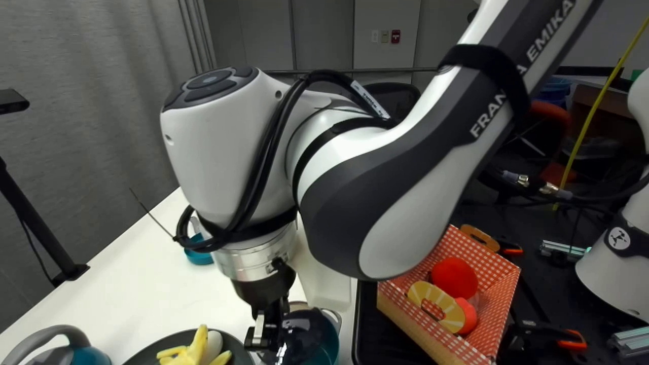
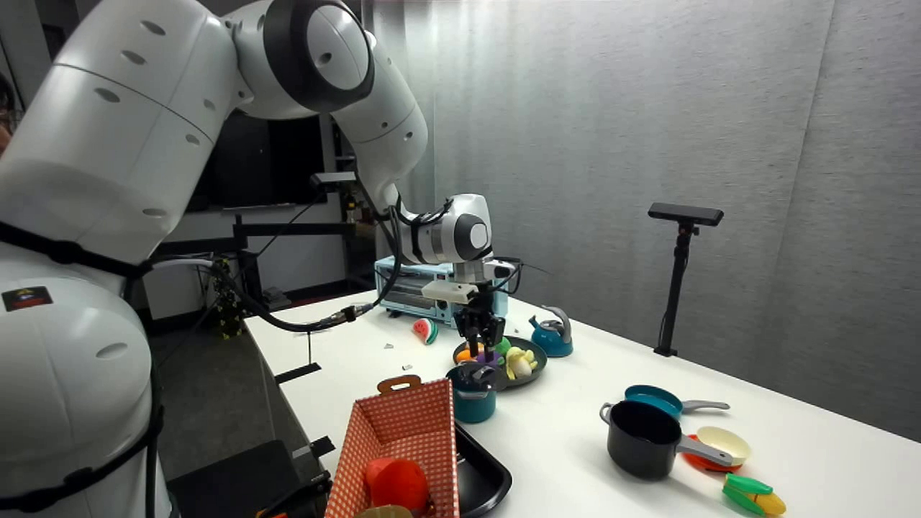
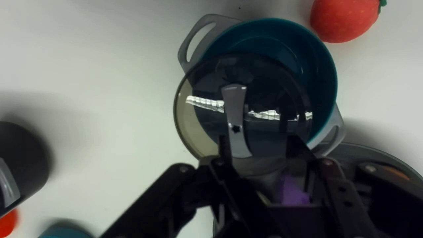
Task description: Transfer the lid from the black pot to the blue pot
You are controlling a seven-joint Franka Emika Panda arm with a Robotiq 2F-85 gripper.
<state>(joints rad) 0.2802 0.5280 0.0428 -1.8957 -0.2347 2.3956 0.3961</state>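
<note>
The see-through lid (image 3: pixel 264 132) with its grey handle (image 3: pixel 234 109) lies off-centre over the blue pot (image 3: pixel 317 76) in the wrist view. Its rim overhangs the pot on the left and below, leaving a crescent of the mouth uncovered at upper right. Whether it sits level I cannot tell. My gripper (image 3: pixel 259 147) is open above the lid, one fingertip close beside the handle and the opposite one well apart from it. An exterior view also shows my gripper (image 2: pixel 481 352) over the blue pot (image 2: pixel 475 410). Farther off stands the black pot (image 2: pixel 640 446), its mouth uncovered.
A dark pan (image 2: pixel 540 360) of toy vegetables adjoins the blue pot. Close by are a toy strawberry (image 3: pixel 342 19), the checked basket (image 2: pixel 414 414) and a black tray (image 2: pixel 496 475). Behind the pan stands a teal kettle (image 2: pixel 552 342); a toaster oven (image 2: pixel 414 295) is at the back.
</note>
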